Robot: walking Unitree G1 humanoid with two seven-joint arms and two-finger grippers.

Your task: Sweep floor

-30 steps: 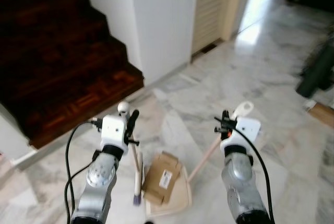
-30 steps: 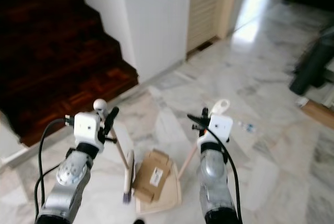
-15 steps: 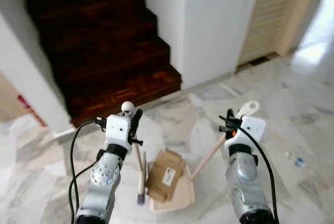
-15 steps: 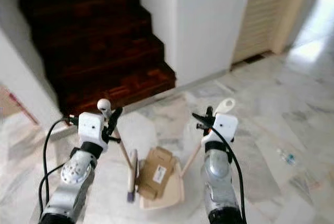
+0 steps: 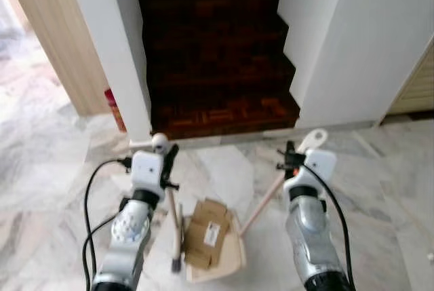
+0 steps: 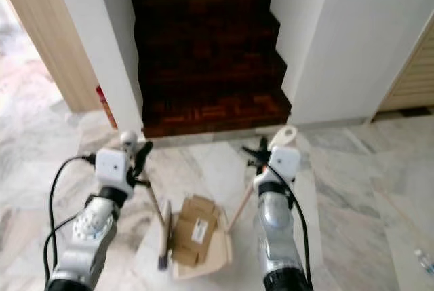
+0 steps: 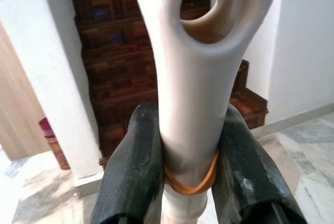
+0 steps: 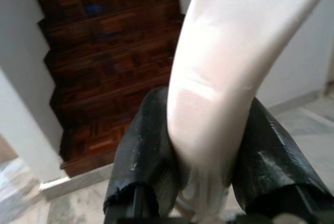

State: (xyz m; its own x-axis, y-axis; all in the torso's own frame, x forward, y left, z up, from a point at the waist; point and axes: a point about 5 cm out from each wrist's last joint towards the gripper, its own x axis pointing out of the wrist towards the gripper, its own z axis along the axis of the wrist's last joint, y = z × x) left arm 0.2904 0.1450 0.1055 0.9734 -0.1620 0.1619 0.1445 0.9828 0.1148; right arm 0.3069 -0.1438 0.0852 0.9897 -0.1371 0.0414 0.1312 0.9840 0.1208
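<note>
Now the robot is turning: a second ago the stairs were sitting off to the left with a bright doorway at the right, and they are now lying straight ahead between two white walls. The cardboard box is riding in the dustpan just as it did before, so the load is holding, and the turn is probably carrying it away for dumping or on to the next patch of floor.

Nearest the robot, the left gripper is clamping the brush by its handle, bristles hanging down just beside the dustpan. The right gripper is closing on the dustpan's long handle, holding the pan low over the marble floor.

Farther off, a red can is standing at the foot of the left wall.

Close up, the left wrist view is showing an orange rubber band around its handle between the fingers, too small to make out from the head. The right wrist view is showing both fingers pressing a smooth pale handle.
</note>
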